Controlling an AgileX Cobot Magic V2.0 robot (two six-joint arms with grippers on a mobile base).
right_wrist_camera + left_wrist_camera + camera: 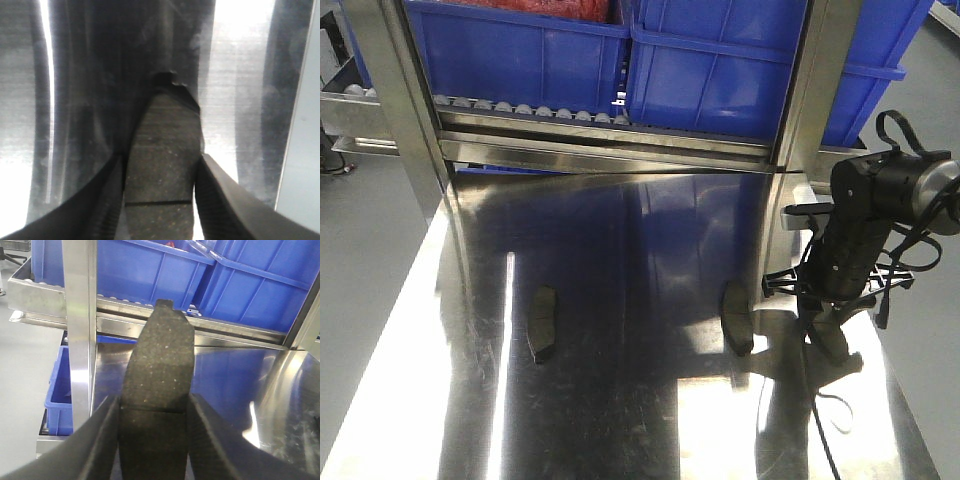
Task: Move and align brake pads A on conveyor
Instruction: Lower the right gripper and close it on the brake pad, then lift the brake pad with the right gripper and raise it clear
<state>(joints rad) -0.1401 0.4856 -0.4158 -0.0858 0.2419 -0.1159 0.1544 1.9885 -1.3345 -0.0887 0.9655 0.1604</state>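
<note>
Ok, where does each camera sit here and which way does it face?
Front view: above the near end of the steel table, facing forward and down; two loose pads, blue bins behind; right gripper shows.
Left wrist: behind the left gripper, facing the bins; fingers clamp a brake pad.
Right wrist: looks down on the table; fingers clamp a second pad.
Shared: front and left wrist both see the bins and table.

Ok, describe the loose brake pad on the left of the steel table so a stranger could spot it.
Find the shiny steel table below the rack of blue bins. Two brake pads lie loose on it; take the left pad, beside a bright streak of glare. The other loose pad sits close to the right claw, while this one lies alone on bare steel.
</note>
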